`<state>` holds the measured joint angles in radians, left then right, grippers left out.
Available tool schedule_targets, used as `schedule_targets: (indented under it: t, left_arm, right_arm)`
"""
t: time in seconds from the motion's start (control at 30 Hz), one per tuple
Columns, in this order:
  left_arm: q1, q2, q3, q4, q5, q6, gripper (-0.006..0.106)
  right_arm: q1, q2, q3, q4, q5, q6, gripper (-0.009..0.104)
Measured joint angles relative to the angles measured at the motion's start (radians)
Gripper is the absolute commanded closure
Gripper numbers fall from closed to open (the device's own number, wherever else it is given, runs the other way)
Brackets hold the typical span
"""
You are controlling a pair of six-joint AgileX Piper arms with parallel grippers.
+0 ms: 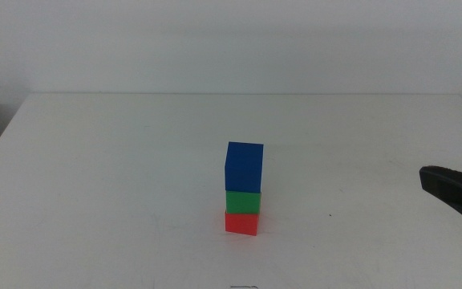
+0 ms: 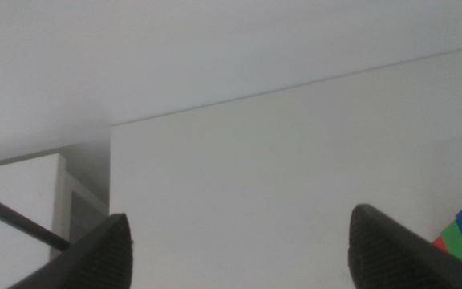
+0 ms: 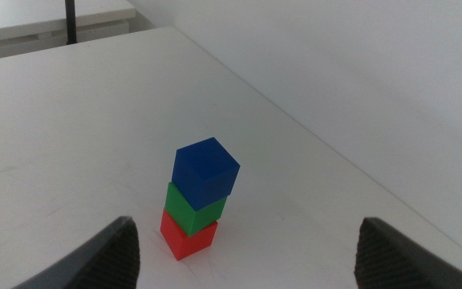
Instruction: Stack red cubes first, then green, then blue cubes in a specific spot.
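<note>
At the bench's right edge, well apart from the cubes, the right end effector (image 1: 455,189) stood with its dark jaws spread wide and empty. The left end effector (image 2: 239,249), outside the middle view, was likewise spread and empty. Near the middle of the plain white bench (image 1: 119,185): one small matte red cube (image 1: 241,222) on the surface, one small matte green cube (image 1: 243,201) resting on it, one small matte dark blue cube (image 1: 244,167) topmost, its corners turned slightly off the others.

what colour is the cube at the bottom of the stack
Red; the bottom cube shows best in the right wrist view.
</note>
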<state>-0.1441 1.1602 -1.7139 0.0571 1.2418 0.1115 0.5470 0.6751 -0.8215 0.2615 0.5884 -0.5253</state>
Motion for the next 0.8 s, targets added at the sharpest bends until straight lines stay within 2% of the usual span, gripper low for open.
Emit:
schedule_targets:
  t: [0.4, 0.67, 0.8]
  left_arm:
    - [0.008, -0.064, 0.004, -0.010, 0.014, 0.004, 0.011]
    - [0.009, -0.123, 0.059, 0.147, -0.005, 0.008, 0.011]
    - [0.009, -0.231, 0.196, 0.146, -0.111, 0.008, 0.011]
  right_arm:
    - [0.000, 0.000, 0.000, 0.000, 0.000, 0.000, 0.020]
    - [0.000, -0.001, 0.000, 0.000, 0.000, 0.000, 0.020]
    - [0.000, -0.001, 0.000, 0.000, 0.000, 0.000, 0.020]
